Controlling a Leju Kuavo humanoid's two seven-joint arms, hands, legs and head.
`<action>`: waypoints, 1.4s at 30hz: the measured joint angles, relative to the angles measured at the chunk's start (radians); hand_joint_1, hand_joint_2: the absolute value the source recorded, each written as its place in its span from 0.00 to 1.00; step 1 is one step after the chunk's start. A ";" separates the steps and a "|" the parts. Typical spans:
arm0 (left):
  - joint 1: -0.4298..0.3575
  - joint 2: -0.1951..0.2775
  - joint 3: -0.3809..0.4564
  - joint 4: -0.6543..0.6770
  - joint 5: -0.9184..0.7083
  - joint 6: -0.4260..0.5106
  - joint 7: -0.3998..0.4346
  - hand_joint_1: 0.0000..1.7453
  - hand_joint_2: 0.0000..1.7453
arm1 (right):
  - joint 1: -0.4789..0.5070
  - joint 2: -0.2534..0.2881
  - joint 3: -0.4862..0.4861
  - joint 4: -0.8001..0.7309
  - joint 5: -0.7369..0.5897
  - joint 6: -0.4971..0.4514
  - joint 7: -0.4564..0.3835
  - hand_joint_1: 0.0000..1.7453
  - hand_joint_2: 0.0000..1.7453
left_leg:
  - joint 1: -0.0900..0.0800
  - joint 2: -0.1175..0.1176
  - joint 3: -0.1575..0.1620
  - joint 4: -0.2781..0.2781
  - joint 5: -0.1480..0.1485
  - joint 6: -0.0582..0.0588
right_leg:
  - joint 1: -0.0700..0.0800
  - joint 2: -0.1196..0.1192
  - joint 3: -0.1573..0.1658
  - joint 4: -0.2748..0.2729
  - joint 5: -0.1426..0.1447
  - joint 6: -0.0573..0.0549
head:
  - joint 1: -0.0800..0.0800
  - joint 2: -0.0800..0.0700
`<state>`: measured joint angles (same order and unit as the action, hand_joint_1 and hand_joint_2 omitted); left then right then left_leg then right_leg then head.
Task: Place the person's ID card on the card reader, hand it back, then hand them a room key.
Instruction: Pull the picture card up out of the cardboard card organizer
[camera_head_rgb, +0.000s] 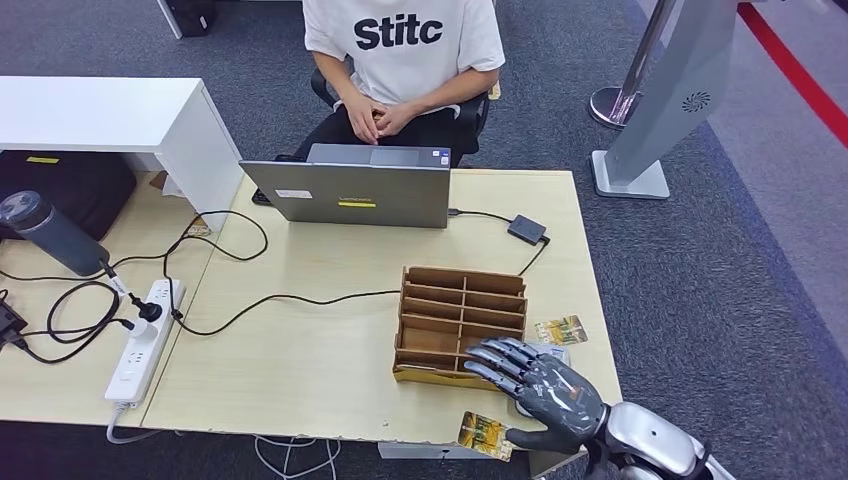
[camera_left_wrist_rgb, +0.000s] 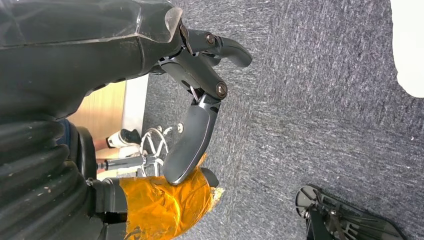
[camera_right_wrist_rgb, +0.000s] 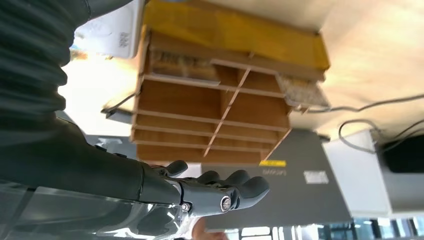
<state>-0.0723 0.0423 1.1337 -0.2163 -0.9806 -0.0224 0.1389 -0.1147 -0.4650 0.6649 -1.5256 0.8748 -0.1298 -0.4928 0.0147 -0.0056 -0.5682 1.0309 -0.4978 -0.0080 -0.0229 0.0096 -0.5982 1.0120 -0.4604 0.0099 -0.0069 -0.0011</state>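
Note:
My right hand (camera_head_rgb: 540, 385) hovers over the table's front right corner, fingers spread and holding nothing. Its fingertips reach the near edge of the wooden card organizer (camera_head_rgb: 460, 318). A light grey card reader (camera_head_rgb: 553, 352) is mostly hidden under the hand. One yellow-green card (camera_head_rgb: 484, 434) lies at the table's front edge beside the thumb. Another similar card (camera_head_rgb: 560, 329) lies right of the organizer. In the right wrist view the hand (camera_right_wrist_rgb: 200, 192) is apart from the organizer (camera_right_wrist_rgb: 215, 100), which has cards (camera_right_wrist_rgb: 180, 67) in its slots. My left hand (camera_left_wrist_rgb: 200, 100) hangs over the carpet with nothing in it.
A person (camera_head_rgb: 400, 50) sits behind the table, hands clasped, behind a grey laptop (camera_head_rgb: 350, 190). A cable and dark adapter (camera_head_rgb: 526, 229) run across the table. A power strip (camera_head_rgb: 140, 340) and a bottle (camera_head_rgb: 50, 232) lie at the left. A grey stand (camera_head_rgb: 650, 120) is on the floor at right.

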 joint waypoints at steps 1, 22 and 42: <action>0.000 0.000 0.000 0.000 -0.001 0.000 0.000 0.00 1.00 | -0.007 0.003 0.014 0.013 0.001 -0.002 0.002 0.00 1.00 | 0.000 0.000 0.000 0.000 0.000 0.000 | 0.000 0.000 0.000 0.000 0.000 0.000 | 0.000 0.000; 0.000 0.001 0.000 0.000 -0.019 -0.001 -0.002 0.00 1.00 | -0.071 0.046 0.157 0.126 0.042 -0.086 0.082 0.00 1.00 | 0.000 0.000 0.000 0.000 0.000 0.000 | 0.000 0.000 0.000 0.000 0.000 0.000 | 0.000 0.000; 0.000 -0.002 0.026 0.000 -0.028 0.012 -0.002 0.00 1.00 | -0.049 0.118 0.123 0.138 0.267 -0.160 0.315 0.00 1.00 | 0.000 0.000 0.000 0.000 0.000 0.000 | 0.000 0.000 0.000 0.000 0.000 0.000 | 0.000 0.000</action>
<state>-0.0723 0.0407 1.1598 -0.2163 -1.0085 -0.0099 0.1373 -0.1637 -0.3474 0.7877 -1.3874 1.1420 -0.2894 -0.1779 0.0147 -0.0056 -0.5683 1.0309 -0.4978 -0.0080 -0.0230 0.0096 -0.5983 1.0120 -0.4604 0.0099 -0.0069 -0.0011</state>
